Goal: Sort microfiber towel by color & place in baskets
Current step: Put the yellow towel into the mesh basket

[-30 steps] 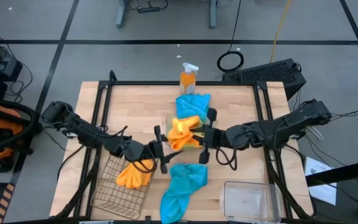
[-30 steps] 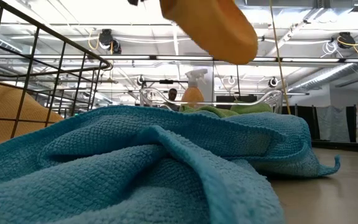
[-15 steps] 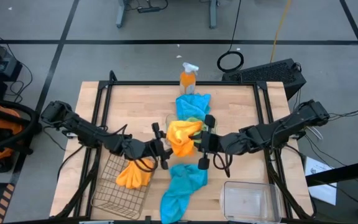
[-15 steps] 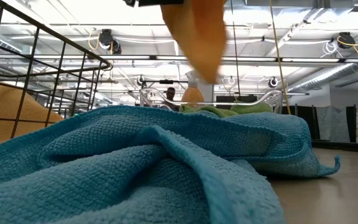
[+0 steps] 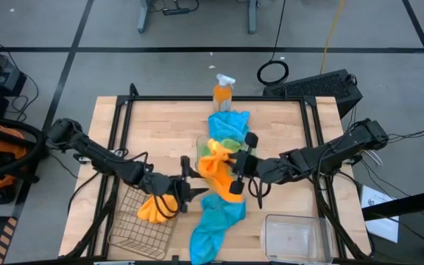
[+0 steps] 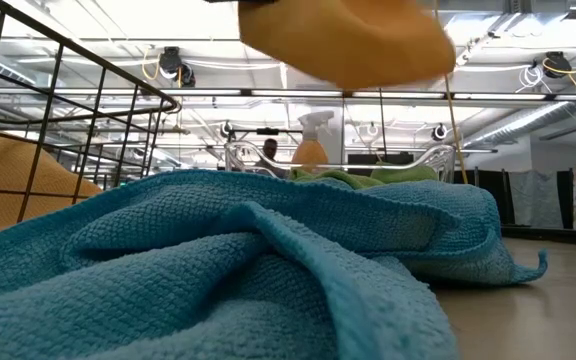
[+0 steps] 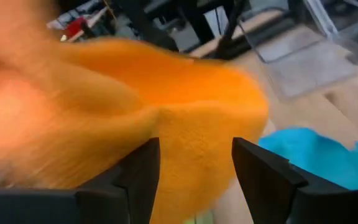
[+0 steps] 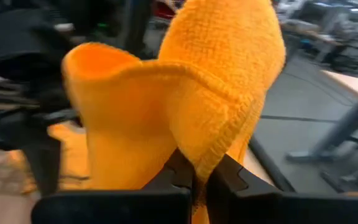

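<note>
Overhead and table-level views of a two-arm sorting station on a wooden table [image 5: 160,121]. The right tool [image 5: 235,175], its fingers pinched together on a fold of fabric, grips an orange-yellow towel [image 5: 216,168] and holds it raised above the middle of the table; in the right wrist view the same cloth [image 8: 185,106] billows up from between the closed fingers. The left tool [image 5: 185,186] stands just beside that towel with its fingers [image 7: 143,171] parted and nothing clamped between them; the orange fabric fills the space ahead of them, and contact cannot be determined. A second orange-yellow towel [image 5: 157,207] lies partly inside the wire mesh basket [image 5: 135,232] at the near left corner, one part draped over its rim. A sky blue towel [image 5: 216,219] is crumpled on the table below the raised cloth, and it fills the foreground of the low view [image 6: 218,270]. Another sky blue towel [image 5: 230,124] lies farther back, draped against a clear plastic basket [image 6: 438,158] that contains green cloth [image 6: 368,178]. A second clear plastic basket [image 5: 297,237] sits at the near right corner. An orange spray bottle [image 5: 222,91] stands upright at the far edge.
</note>
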Available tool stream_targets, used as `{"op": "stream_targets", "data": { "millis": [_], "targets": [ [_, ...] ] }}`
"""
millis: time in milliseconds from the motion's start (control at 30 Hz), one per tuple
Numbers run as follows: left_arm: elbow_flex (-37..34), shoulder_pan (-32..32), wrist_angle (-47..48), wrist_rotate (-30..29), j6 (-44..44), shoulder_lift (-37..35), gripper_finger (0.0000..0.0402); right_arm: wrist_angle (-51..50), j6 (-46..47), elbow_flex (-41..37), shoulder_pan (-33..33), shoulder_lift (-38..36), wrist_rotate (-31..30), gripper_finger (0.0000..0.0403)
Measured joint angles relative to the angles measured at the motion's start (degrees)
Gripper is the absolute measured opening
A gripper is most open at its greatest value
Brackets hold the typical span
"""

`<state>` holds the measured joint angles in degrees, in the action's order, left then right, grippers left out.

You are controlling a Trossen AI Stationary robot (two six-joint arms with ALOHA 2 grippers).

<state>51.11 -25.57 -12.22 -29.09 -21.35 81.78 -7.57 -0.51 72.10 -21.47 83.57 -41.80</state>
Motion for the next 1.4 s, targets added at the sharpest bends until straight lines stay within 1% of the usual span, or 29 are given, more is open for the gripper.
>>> {"op": "stream_targets", "data": {
  "millis": [100,200,300,433,533,600,700,833,900,967,1033,1067,1133,1233,1333,1400],
  "targets": [
    [0.0,-0.9,0.8,-4.8,1.9,-1.7,0.0206,0.1,0.0,0.0,0.0,-0.1,-0.6,0.0008],
    [0.0,-1.1,0.5,-8.7,6.2,-3.6,0.0206,0.0,0.2,0.0,0.1,0.0,-0.2,0.0008],
    [0.0,-0.9,0.6,-10.1,10.2,-4.6,0.0206,0.0,1.0,0.0,0.2,0.0,-0.2,0.0008],
    [0.0,-0.9,0.2,-11.2,11.9,-5.0,0.0206,0.0,1.5,0.0,0.0,0.0,-0.2,0.0008],
    [0.0,-1.8,-0.9,-11.0,11.7,-5.0,0.0206,-0.1,2.1,0.0,0.0,0.4,-0.2,0.0008],
    [0.0,-3.3,-2.9,-10.2,9.7,-5.0,0.0206,-0.6,2.2,0.0,0.0,0.8,-0.1,0.0008],
    [0.0,-5.7,-6.3,-10.9,4.6,-5.0,0.0206,-0.9,2.3,0.0,0.0,1.6,-0.1,0.0008],
    [0.0,-7.0,-6.8,-12.1,1.4,-5.0,0.0206,-0.8,2.1,0.0,0.1,2.1,-0.1,0.0008],
    [0.0,-7.1,-6.8,-14.4,1.5,-5.0,0.0206,-0.8,2.1,0.0,0.1,2.5,-0.1,0.0008],
    [0.0,-6.8,-6.7,-18.7,1.5,-5.0,0.0206,-0.8,2.4,0.0,0.1,2.6,-0.1,0.0008],
    [0.0,-5.9,-5.6,-23.4,3.5,-4.7,0.0206,-0.6,2.6,0.0,0.1,2.6,-0.1,0.0008],
    [0.0,-5.2,-4.6,-24.2,4.9,-4.6,0.0206,-0.4,2.6,0.0,0.1,2.6,-0.1,0.0008],
    [0.0,-3.7,-2.9,-23.5,8.0,-4.6,0.0206,-0.1,2.6,0.0,0.1,2.6,0.1,0.0008],
    [0.0,-1.2,-2.1,-19.3,10.4,-4.6,0.0206,0.2,2.6,0.0,0.1,2.6,0.6,0.0008],
    [0.0,0.9,-2.6,-14.3,10.3,-4.6,0.0206,0.2,2.5,0.0,0.3,2.6,4.6,0.0008],
    [0.0,2.2,-3.7,-9.9,8.8,-4.6,0.0206,0.5,2.5,0.0,0.4,2.6,7.3,0.0008]
  ]
}}
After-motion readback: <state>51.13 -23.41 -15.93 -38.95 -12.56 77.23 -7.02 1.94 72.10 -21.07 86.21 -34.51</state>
